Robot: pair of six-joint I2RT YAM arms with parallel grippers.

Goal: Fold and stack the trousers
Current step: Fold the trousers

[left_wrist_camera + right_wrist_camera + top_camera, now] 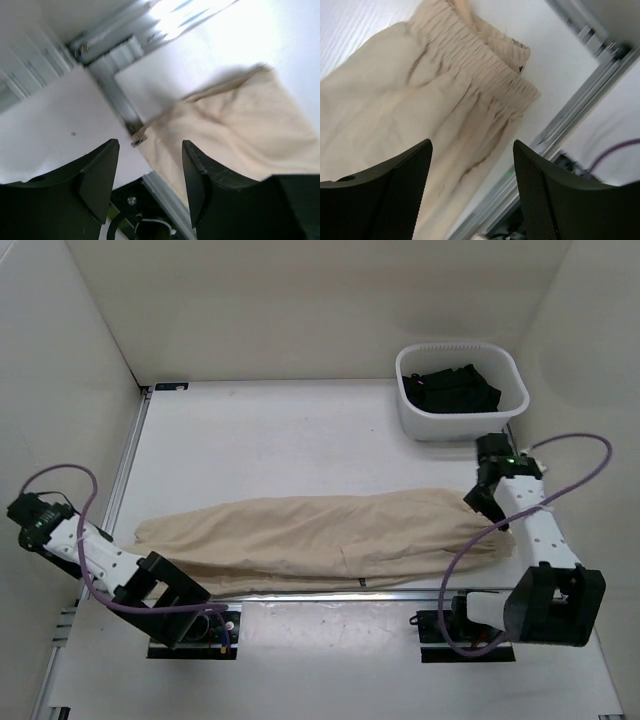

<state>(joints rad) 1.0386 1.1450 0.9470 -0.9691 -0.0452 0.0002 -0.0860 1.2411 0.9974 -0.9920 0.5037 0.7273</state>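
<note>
The trousers [320,540] lie stretched lengthwise across the near part of the worktop [280,440], the two legs laid together, cuffs to the left and the gathered elastic waistband [490,70] to the right, close to the front rail. The left gripper [150,150] hangs above the cuff end with its fingers spread apart and nothing between them. The right gripper [472,150] hovers over the waist end, likewise parted and empty. At the far right stands a white basket [420,425] with dark clothes [455,388] inside.
</note>
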